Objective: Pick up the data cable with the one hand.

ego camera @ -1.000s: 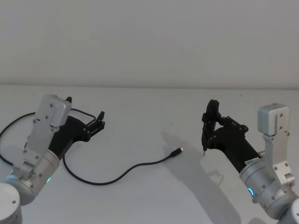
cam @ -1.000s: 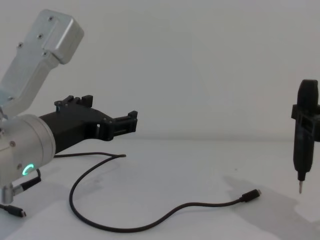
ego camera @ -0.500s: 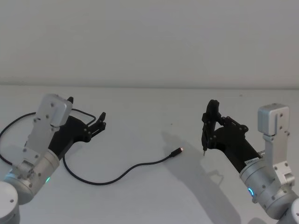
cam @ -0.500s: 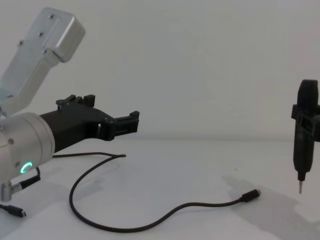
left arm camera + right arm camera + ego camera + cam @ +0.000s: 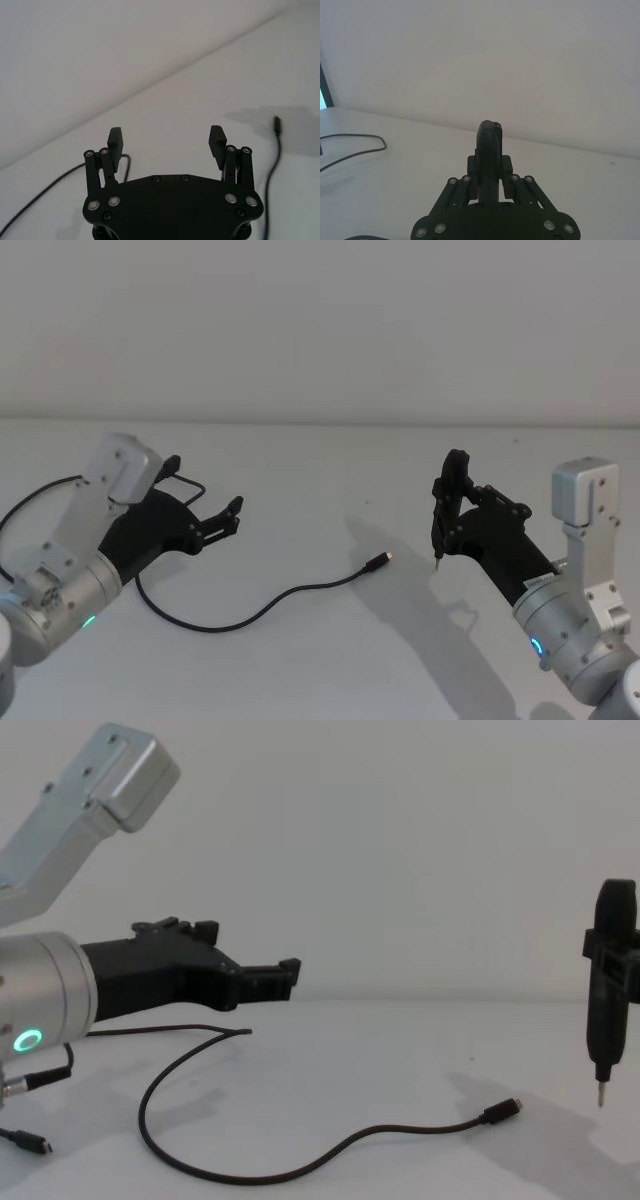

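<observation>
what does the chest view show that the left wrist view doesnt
Chest view adds: the right gripper shut on a screwdriver whose tip hangs above the table, the cable's long curve to its plug, and a second plug at the near left. Left wrist view adds: the left gripper seen from behind, its fingers wide apart with nothing between them. Both: the cable lying on the table, untouched, ahead of the left gripper.

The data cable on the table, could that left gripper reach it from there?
Probably yes. The left gripper hangs open above the table, the data cable lies bare just below and ahead, and nothing stands between them.
</observation>
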{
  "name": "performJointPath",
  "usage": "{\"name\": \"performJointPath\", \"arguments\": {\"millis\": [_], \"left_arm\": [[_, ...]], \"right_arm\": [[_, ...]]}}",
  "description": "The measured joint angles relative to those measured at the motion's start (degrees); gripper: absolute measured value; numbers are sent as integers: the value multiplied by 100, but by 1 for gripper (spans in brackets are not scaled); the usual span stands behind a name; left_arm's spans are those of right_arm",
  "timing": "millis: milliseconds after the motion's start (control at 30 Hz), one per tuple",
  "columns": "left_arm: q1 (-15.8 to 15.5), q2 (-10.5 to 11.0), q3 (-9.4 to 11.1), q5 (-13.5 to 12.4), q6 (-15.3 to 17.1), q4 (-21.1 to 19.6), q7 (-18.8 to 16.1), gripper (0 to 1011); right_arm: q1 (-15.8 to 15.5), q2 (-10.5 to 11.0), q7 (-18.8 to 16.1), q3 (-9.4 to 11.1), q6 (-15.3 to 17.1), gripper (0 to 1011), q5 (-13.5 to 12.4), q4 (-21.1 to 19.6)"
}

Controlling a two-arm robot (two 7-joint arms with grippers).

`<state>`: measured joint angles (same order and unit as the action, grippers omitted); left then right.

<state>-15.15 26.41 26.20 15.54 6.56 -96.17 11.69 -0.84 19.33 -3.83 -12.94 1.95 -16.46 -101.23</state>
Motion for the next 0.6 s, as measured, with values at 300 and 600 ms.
{"name": "performJointPath", "arguments": {"millis": [300, 600], "left_arm": [[-161, 240, 37, 370, 457, -73, 779, 1001], [-437, 385, 178, 776, 1096, -20, 1492, 1001]], "right_arm": [[0, 0, 0, 0, 0, 275, 0, 0], [0, 0, 0, 0, 0, 274, 0, 0]]}}
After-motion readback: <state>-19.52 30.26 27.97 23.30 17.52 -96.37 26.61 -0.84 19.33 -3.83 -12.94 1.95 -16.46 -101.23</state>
